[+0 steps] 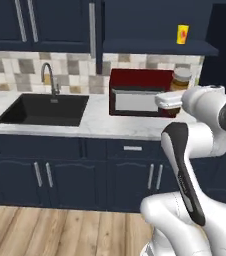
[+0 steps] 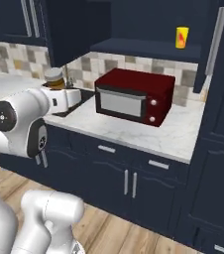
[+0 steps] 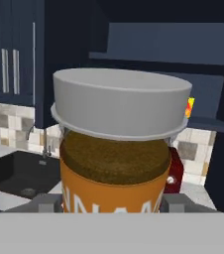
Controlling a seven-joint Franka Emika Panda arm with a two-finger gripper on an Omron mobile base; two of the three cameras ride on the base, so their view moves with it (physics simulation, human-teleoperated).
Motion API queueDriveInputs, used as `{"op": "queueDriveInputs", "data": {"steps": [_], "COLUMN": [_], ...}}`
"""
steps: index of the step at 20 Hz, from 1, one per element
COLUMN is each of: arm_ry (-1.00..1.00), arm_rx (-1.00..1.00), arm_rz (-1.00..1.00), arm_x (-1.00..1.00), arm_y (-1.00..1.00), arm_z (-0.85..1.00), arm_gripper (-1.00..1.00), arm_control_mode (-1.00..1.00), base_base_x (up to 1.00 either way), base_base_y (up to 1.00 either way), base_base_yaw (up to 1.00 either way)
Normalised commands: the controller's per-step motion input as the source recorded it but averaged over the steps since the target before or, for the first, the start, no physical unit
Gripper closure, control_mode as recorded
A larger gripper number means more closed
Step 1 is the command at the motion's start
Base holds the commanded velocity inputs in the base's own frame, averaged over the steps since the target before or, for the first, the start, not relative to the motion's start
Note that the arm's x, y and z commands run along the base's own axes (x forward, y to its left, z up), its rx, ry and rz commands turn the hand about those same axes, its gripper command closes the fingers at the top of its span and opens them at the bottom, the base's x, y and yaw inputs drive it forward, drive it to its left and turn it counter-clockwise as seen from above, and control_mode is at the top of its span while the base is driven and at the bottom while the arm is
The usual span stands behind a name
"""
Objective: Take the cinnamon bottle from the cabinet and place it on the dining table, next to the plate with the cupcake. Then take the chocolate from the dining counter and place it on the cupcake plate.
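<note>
Left base view: the jar, amber glass with a pale cap, stands upright at the white arm's hand, in front of the glossy red microwave; a yellow cup sits on the open cabinet shelf.

Right base view: the jar is held above the veined marble counter, left of the microwave.

Hand view: the gripper clamps the orange-labelled cylinder, brown powder inside.

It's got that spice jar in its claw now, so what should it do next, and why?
Probably carry it away from the cabinet toward the dining table. The gripper is shut on the cinnamon bottle, held upright in the air in front of the red microwave; no table or plate is in sight here.
</note>
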Motion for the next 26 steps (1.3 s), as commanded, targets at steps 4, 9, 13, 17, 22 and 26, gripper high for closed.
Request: {"op": "queueDriveInputs", "data": {"steps": [4,9,13,17,22,26], "arm_ry": [0.0,0.0,0.0,0.0,0.0,0.0], "arm_rx": [0.0,0.0,0.0,0.0,0.0,0.0], "arm_rz": [0.0,0.0,0.0,0.0,0.0,0.0], "arm_x": [0.0,0.0,0.0,0.0,0.0,0.0], "arm_y": [0.0,0.0,0.0,0.0,0.0,0.0], "arm_z": [0.0,0.0,0.0,0.0,0.0,0.0], "arm_gripper": [1.0,1.0,1.0,1.0,1.0,1.0], "arm_control_mode": [1.0,1.0,1.0,1.0,1.0,1.0], "base_base_x": [-0.28,0.01,0.14,0.66,1.0,1.0], "base_base_y": [-0.04,0.0,0.0,0.0,-0.02,0.0], "base_base_yaw": [0.83,0.89,0.89,0.74,0.57,0.48]}}
